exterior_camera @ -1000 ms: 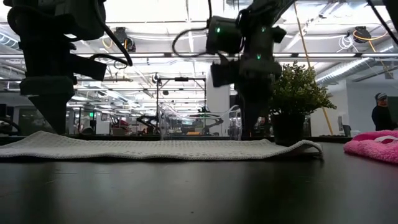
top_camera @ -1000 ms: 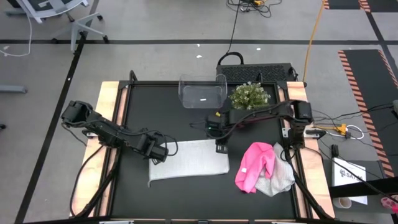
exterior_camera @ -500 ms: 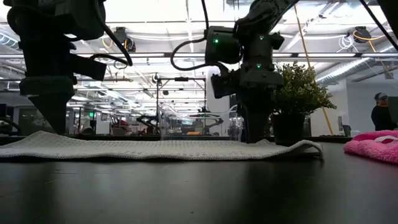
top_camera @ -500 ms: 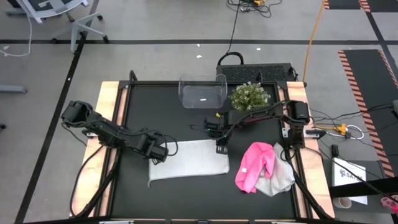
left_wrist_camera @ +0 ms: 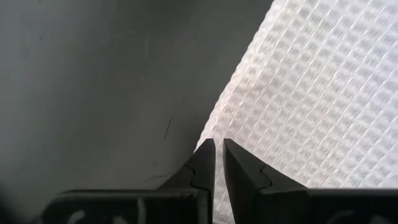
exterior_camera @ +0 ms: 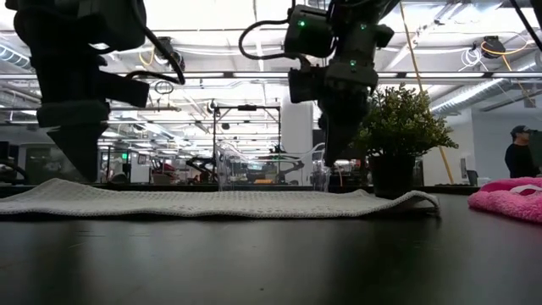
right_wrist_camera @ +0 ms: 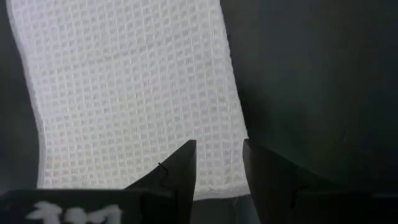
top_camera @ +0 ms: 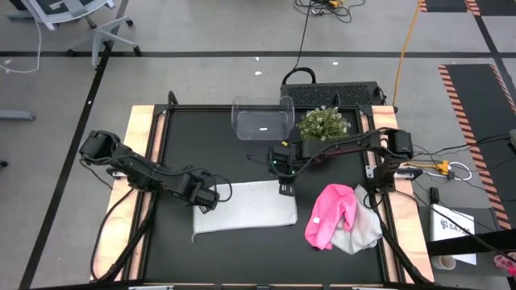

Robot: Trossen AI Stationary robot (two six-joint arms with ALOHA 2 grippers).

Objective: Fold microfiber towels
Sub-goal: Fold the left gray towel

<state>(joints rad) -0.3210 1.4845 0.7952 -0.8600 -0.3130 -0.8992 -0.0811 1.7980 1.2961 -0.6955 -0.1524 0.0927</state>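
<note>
A white waffle-weave towel (top_camera: 244,208) lies flat on the black table; it also shows in the low view (exterior_camera: 212,202). My left gripper (top_camera: 207,198) is shut, with its tips (left_wrist_camera: 217,147) at the towel's left edge near the far left corner. My right gripper (top_camera: 285,187) is open and empty. It hangs a little above the towel's far right corner (right_wrist_camera: 233,134) and shows raised in the low view (exterior_camera: 332,157). A bright pink towel (top_camera: 330,213) lies crumpled on a pale grey towel (top_camera: 360,229) at the table's right. My left gripper points down at the white towel's left edge (left_wrist_camera: 214,124) with shut fingers. I cannot tell whether the tips touch the cloth; the towel lies flat around them.
A clear plastic bin (top_camera: 262,119) and a small potted plant (top_camera: 324,122) stand at the table's far edge. Bare black table lies in front of the white towel. A person (exterior_camera: 518,152) stands far off in the room at the right.
My right gripper has risen straight up from the white towel's far right corner and now hangs clear of it. The towel stays flat where it was.
</note>
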